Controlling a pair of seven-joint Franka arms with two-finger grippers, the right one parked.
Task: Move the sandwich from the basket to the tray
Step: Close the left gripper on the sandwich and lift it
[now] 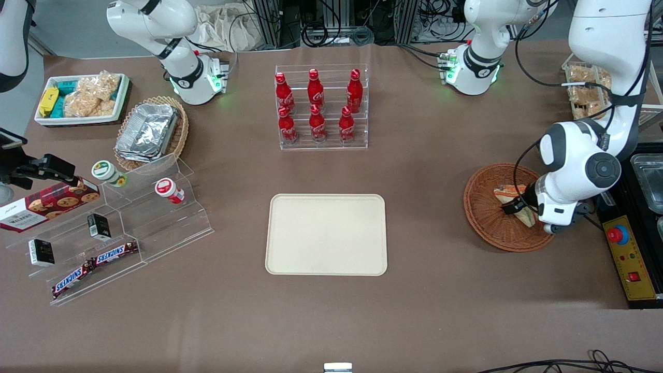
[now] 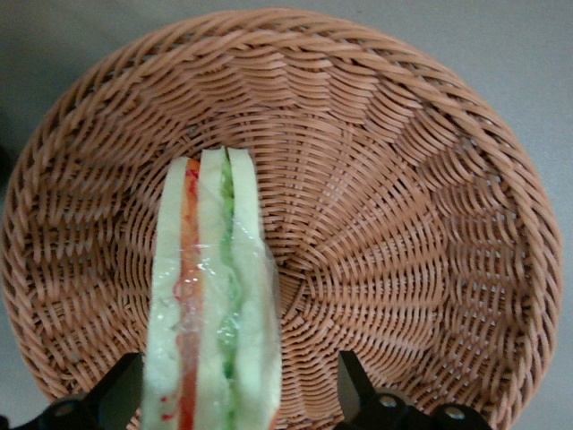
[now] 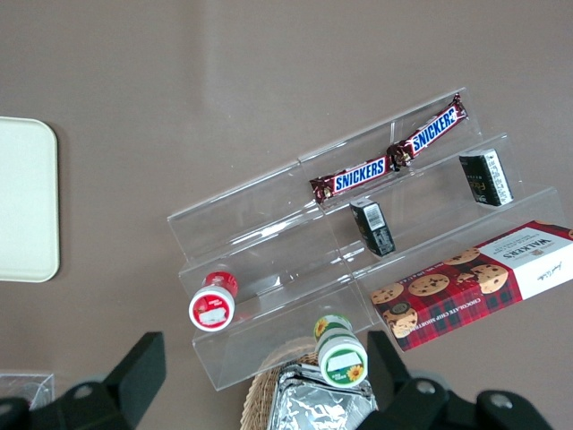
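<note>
We have the pincer [image 2: 237, 394] down in the basket [image 1: 481, 217] with fingers [image 2: 121, 394] apart, straddling the sandwich [image 2: 215, 305] lying there on edge — we should close squarely across the bread faces, gently, then lift clear of the rim before crossing to the tray [image 1: 326, 234].

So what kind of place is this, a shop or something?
Probably a robot lab staged like a snack counter: soda bottles in a clear rack, Snickers bars on acrylic steps, cables along the table's edge. The gripper, open, straddles the sandwich in the basket.
</note>
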